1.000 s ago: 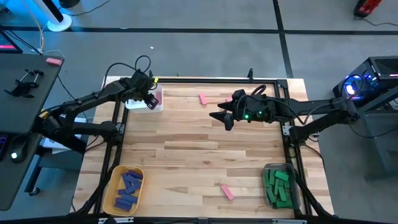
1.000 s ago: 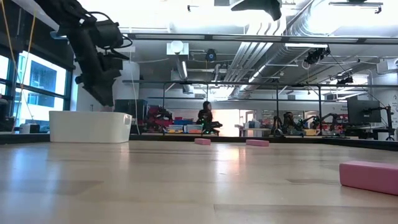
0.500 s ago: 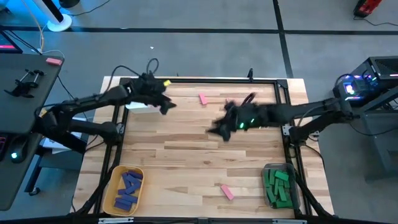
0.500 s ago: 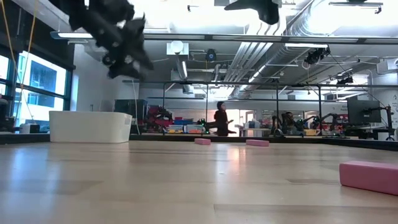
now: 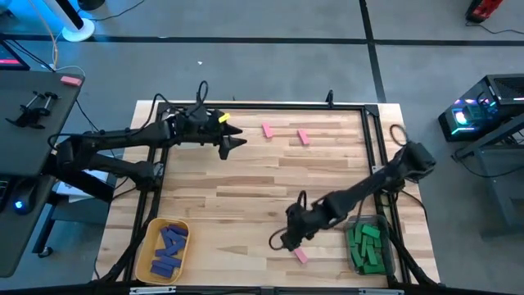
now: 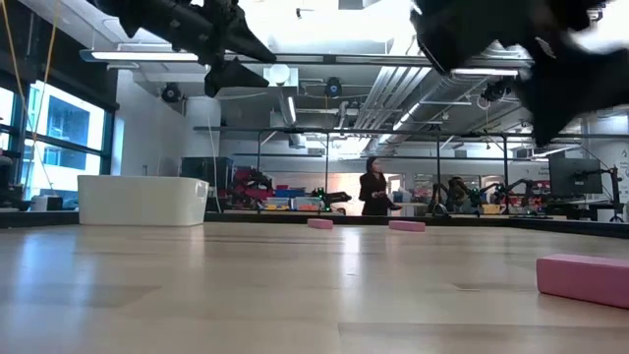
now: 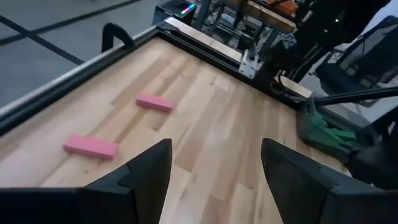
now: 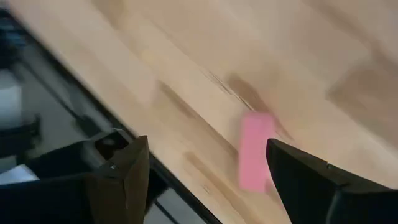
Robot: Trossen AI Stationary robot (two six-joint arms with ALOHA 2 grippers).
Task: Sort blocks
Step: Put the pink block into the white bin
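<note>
Mostly sorted. Tabletop (image 5: 246,188) down to three loose pink blocks: two at the far edge (image 5: 268,130) (image 5: 303,137), one near the front (image 5: 300,255). Blue ones in the yellow bin (image 5: 151,238), green in the clear bin (image 5: 366,243), white bin (image 6: 142,200) far left. Right hand (image 5: 286,240) spread wide, empty, just above the front pink. Left hand (image 5: 233,144) open, empty, aimed at the far pair.

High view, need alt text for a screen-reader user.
The right gripper, open, hangs over a pink block near the table's front edge; the left gripper, open and empty, points toward two pink blocks at the back. Blue and green blocks fill front bins.
</note>
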